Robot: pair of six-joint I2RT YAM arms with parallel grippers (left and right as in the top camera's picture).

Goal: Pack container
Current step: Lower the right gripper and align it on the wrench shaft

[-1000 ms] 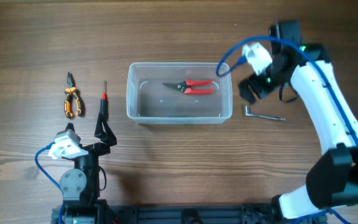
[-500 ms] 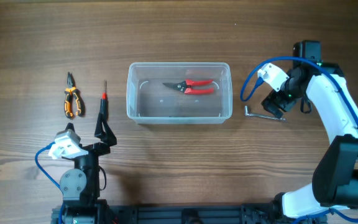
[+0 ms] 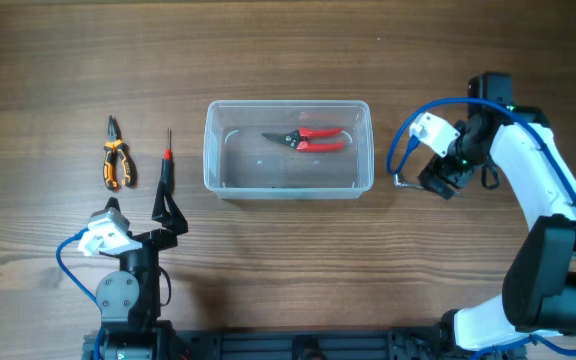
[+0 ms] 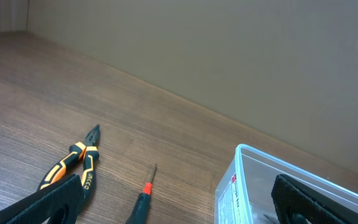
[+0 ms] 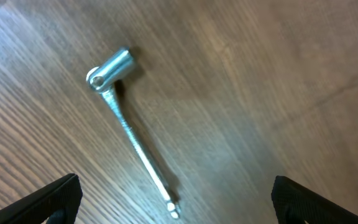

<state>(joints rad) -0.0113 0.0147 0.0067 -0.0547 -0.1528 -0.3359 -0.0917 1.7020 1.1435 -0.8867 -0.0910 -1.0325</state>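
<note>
The clear plastic container (image 3: 288, 185) sits mid-table and holds red-handled snips (image 3: 308, 139); its corner shows in the left wrist view (image 4: 241, 180). A silver L-shaped socket wrench (image 5: 129, 127) lies on the wood right of the container, mostly hidden under my right gripper in the overhead view. My right gripper (image 3: 438, 178) hovers open just above it, fingers at both sides (image 5: 176, 202). My left gripper (image 3: 168, 215) is open and empty near the front left, in front of a black-and-red screwdriver (image 3: 165, 170) and orange-black pliers (image 3: 116, 160).
The screwdriver (image 4: 143, 196) and pliers (image 4: 73, 165) lie left of the container in the left wrist view. A blue cable (image 3: 408, 145) loops off the right arm. Bare wood table (image 3: 288, 60) lies all round.
My right gripper has moved from beside the container's right end, out to the right and down, and now hangs over the socket wrench. The left arm has not moved.
</note>
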